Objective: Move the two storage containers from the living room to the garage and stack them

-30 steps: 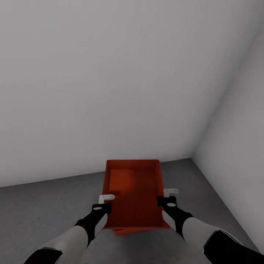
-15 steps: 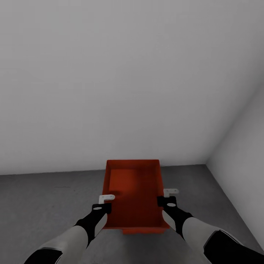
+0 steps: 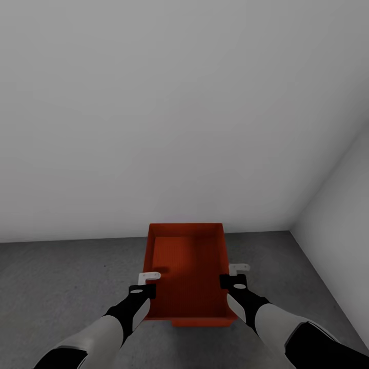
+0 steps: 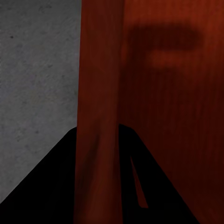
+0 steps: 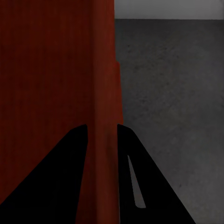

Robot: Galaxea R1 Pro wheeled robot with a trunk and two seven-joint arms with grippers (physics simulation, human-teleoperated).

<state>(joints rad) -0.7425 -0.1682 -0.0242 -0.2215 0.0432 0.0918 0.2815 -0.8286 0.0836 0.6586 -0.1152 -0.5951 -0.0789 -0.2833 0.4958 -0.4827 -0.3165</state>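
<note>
Room: the garage, with a pale grey wall [image 3: 179, 113] ahead, a second wall [image 3: 338, 205] at the right, and a corner where they meet.
Floor: the floor [image 3: 61, 277] is dark grey mottled concrete.
Upper container: an open orange-red storage container [image 3: 185, 266] is held between both arms in the head view, long side pointing away from the robot, level, nothing inside it.
Lower container: a strip of a second orange-red box [image 3: 200, 323] shows just under the near edge of the upper one; it seems to sit directly beneath, though whether the two touch is hard to tell.
Left hand: the left hand [image 3: 145, 283] pinches the left side wall of the upper container; the left wrist view shows the wall [image 4: 95, 116] running between its dark fingers [image 4: 51, 186].
Right hand: the right hand [image 3: 231, 275] pinches the right side wall; in the right wrist view the wall [image 5: 103, 116] passes between its fingers [image 5: 51, 186], with concrete [image 5: 172, 93] beside it.
</note>
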